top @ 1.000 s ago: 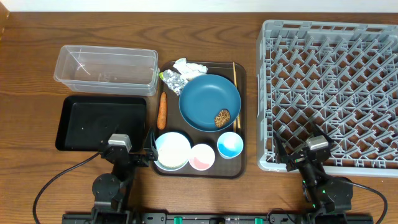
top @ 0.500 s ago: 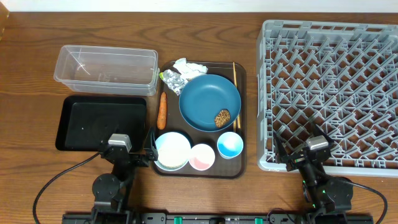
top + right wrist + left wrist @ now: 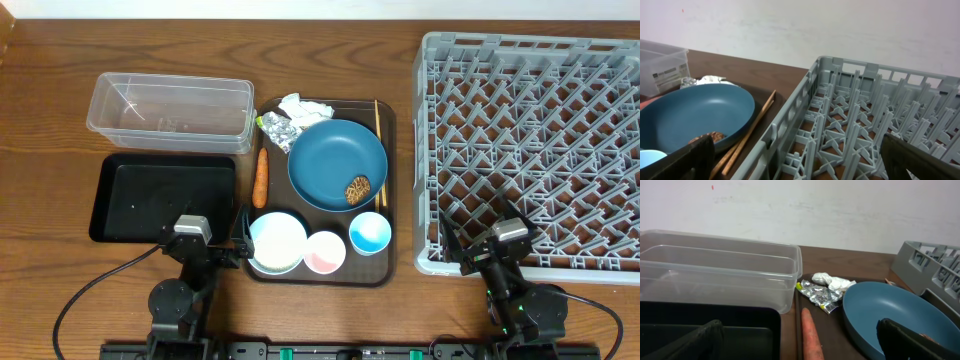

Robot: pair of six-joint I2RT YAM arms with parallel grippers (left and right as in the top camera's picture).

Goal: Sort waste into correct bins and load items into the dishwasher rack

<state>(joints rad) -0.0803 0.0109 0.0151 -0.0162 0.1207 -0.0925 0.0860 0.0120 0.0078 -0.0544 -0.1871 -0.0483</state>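
— The wooden table (image 3: 50, 90): what's on it?
— A brown tray (image 3: 388, 200) holding the blue plate (image 3: 335, 160), with the carrot (image 3: 260, 177) just beside it; the grey rack (image 3: 530, 130) stands to my right.
— And your jaws?
— My left gripper (image 3: 800, 337) and right gripper (image 3: 800, 160) are both spread wide (fingers well apart), raised above the table's near edge.

Overhead looks straight down; both wrist views share the blue plate (image 3: 890, 307).
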